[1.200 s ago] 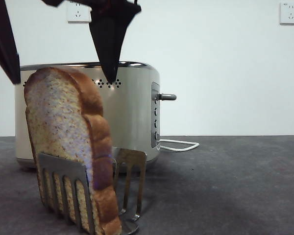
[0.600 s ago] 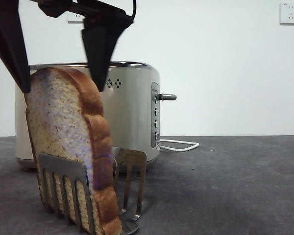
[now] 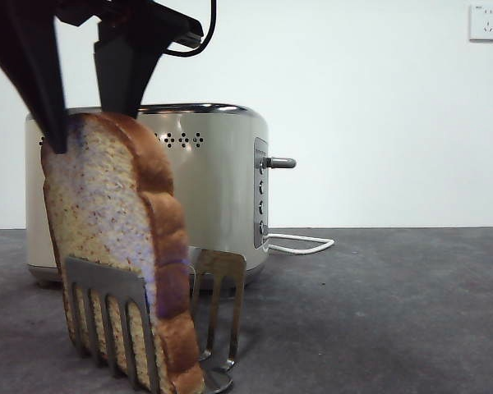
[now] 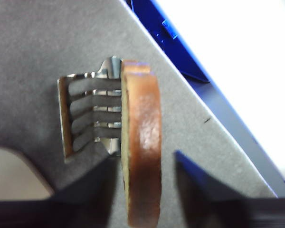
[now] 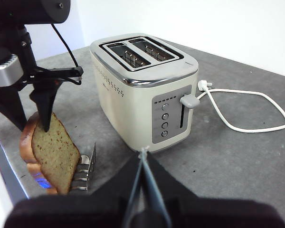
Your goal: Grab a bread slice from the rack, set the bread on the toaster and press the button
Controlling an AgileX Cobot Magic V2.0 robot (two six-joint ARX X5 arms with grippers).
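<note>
Bread (image 3: 107,246) upright in rack (image 3: 115,316), left claw (image 4: 145,164) astride crust

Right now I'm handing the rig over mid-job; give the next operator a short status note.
Left gripper: open, jaws straddling the top of the slice of bread, one on each face, not closed on it.
Right gripper: shut, waiting apart, facing the toaster.
Bread stands upright in the rack, in front of the toaster. Both slots look empty; the button is up.
Done: approach to the bread.
Left: grip, lift, put the bread in the toaster, press the lever.
</note>
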